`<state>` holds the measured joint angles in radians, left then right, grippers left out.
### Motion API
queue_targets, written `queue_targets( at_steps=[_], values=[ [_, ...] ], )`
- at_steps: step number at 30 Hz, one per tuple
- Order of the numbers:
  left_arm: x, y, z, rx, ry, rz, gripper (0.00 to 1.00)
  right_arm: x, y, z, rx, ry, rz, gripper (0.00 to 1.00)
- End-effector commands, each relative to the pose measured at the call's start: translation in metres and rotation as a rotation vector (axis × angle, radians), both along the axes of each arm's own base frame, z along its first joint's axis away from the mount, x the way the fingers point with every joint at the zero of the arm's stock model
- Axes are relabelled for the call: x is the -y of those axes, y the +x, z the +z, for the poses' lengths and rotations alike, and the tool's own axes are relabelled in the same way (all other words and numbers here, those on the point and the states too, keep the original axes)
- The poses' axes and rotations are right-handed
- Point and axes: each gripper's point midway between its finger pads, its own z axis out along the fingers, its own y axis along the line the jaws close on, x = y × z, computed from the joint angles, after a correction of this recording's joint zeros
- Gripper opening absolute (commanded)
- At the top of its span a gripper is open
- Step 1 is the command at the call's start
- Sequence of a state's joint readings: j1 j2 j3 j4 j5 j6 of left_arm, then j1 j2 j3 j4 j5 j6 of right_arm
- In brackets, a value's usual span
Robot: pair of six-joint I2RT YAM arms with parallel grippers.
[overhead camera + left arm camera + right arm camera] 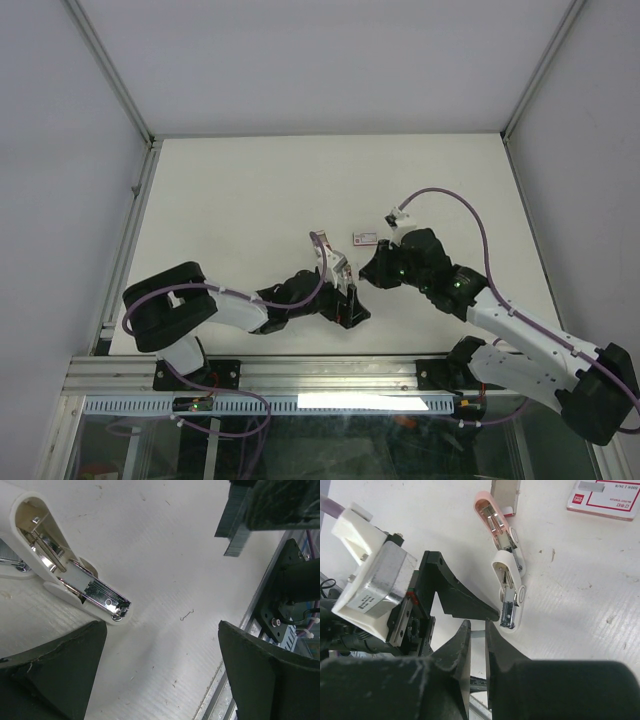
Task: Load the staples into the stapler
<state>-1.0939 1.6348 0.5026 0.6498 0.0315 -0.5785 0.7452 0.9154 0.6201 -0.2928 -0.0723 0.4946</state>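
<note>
Stapler [509,577] splayed open on scuffed white table [570,605]

You see the whole table [250,190] from the top camera, looking down from behind; your two wrist cameras sit close above it, both sharing the stapler [507,575].

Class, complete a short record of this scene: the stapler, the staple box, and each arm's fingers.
stapler: white mini plastic stapler, hinged open on the white table, metal channel exposed
box: flat rectangular red-and-white staple box, lying apart from the stapler
left fingers: wide open, empty, beside the stapler
right fingers: shut on grey strip of staples
</note>
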Motion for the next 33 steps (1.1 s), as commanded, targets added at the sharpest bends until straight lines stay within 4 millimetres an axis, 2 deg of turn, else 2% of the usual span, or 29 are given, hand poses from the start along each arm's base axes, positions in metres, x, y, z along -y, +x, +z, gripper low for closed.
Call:
queue_targets(
  at_steps=[1, 3, 4, 5, 6, 7, 9, 12, 15, 19, 21, 26, 33],
  values=[
    [0.008, 0.003, 0.022, 0.044, -0.077, 0.001, 0.99, 0.001, 0.008, 0.003, 0.034, -0.024, -0.015, 0.10],
    [-0.003, 0.009, 0.032, 0.053, -0.099, 0.035, 0.99, 0.004, 0.008, -0.003, 0.024, -0.049, -0.023, 0.10],
    [-0.011, 0.012, 0.032, 0.043, -0.096, 0.050, 0.99, 0.002, 0.006, -0.005, 0.018, -0.058, -0.011, 0.10],
    [-0.019, 0.016, 0.041, 0.041, -0.110, 0.068, 0.99, 0.000, 0.004, -0.008, 0.012, -0.067, -0.005, 0.10],
    [-0.031, 0.024, 0.038, 0.027, -0.086, 0.098, 0.99, -0.002, 0.004, -0.010, 0.009, -0.075, -0.002, 0.10],
    [-0.039, 0.029, 0.047, 0.036, -0.092, 0.116, 0.99, -0.003, 0.004, -0.012, 0.005, -0.086, -0.001, 0.09],
    [-0.058, 0.041, 0.053, 0.052, -0.061, 0.158, 0.99, -0.008, 0.005, -0.018, -0.003, -0.113, -0.001, 0.09],
    [-0.091, 0.065, 0.052, 0.041, -0.020, 0.247, 0.99, -0.014, 0.006, -0.027, -0.006, -0.162, -0.004, 0.09],
    [-0.128, 0.088, 0.044, 0.014, -0.016, 0.346, 0.99, -0.019, 0.008, -0.037, -0.012, -0.220, -0.015, 0.10],
    [-0.164, 0.111, 0.043, 0.068, -0.009, 0.467, 0.99, -0.022, 0.011, -0.046, -0.020, -0.277, -0.047, 0.09],
    [-0.175, 0.117, 0.046, 0.116, 0.013, 0.518, 0.99, -0.022, 0.013, -0.049, -0.024, -0.298, -0.061, 0.09],
    [-0.189, 0.115, 0.057, 0.198, 0.013, 0.557, 0.99, -0.024, 0.016, -0.057, -0.033, -0.345, -0.080, 0.09],
    [-0.194, 0.111, 0.064, 0.228, -0.009, 0.568, 0.99, -0.032, 0.017, -0.063, -0.044, -0.378, -0.071, 0.09]
  ],
)
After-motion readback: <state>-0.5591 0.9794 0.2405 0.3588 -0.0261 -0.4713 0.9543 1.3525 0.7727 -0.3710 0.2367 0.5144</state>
